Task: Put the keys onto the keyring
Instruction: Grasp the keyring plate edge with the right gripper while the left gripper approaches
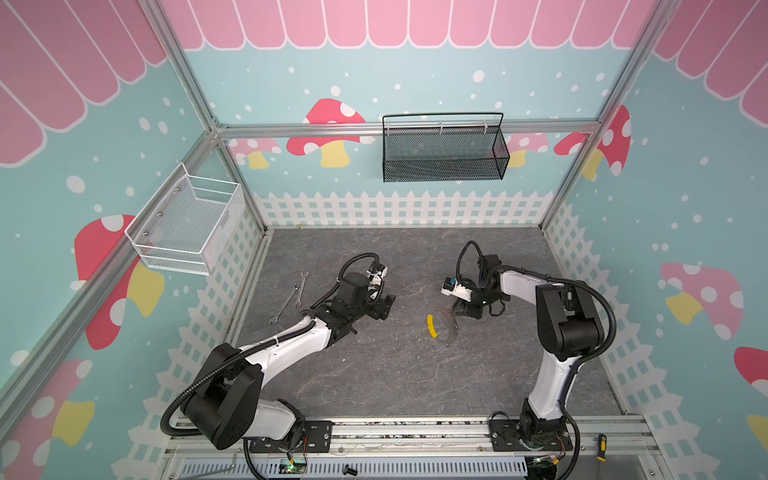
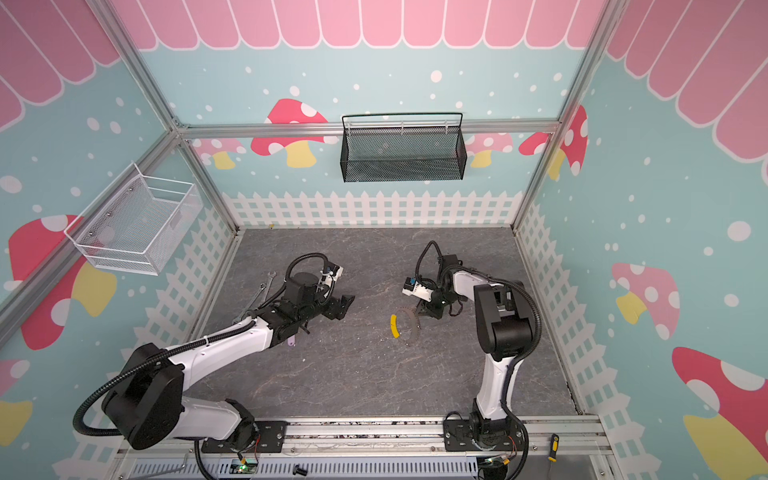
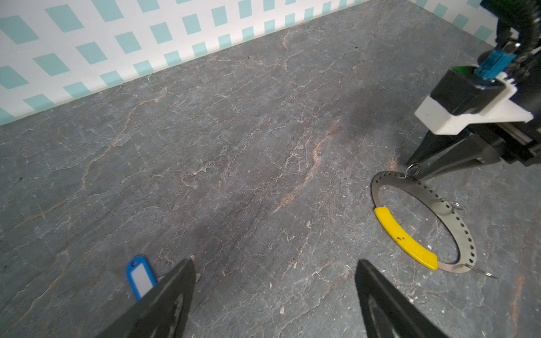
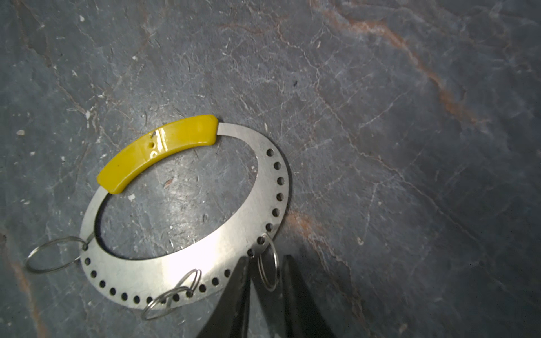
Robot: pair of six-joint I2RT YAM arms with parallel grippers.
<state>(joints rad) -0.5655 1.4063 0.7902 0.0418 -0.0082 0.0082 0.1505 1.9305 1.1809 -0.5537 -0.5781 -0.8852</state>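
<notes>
The keyring [image 4: 246, 222] is a flat perforated metal hoop with a yellow segment [image 4: 158, 152], lying on the floor mid-table in both top views [image 1: 442, 326] [image 2: 405, 326]. Three small split rings hang in its holes. My right gripper [image 4: 265, 260] [image 1: 453, 313] is at the hoop's edge, jaws nearly together with one upright split ring [image 4: 268, 264] between them; contact is unclear. My left gripper [image 3: 275, 263] [image 1: 384, 305] hovers open and empty. One key's blue tag [image 3: 140, 278] lies beside a left fingertip; another key's lilac tag [image 2: 291, 343] peeks out under the left forearm. The keys' metal is hidden.
Two long silver wrenches [image 1: 291, 297] lie left of the left arm. A white mesh basket [image 1: 187, 224] hangs on the left wall and a black mesh basket [image 1: 444, 149] on the back wall. A yellow-handled screwdriver [image 1: 601, 446] rests on the front rail.
</notes>
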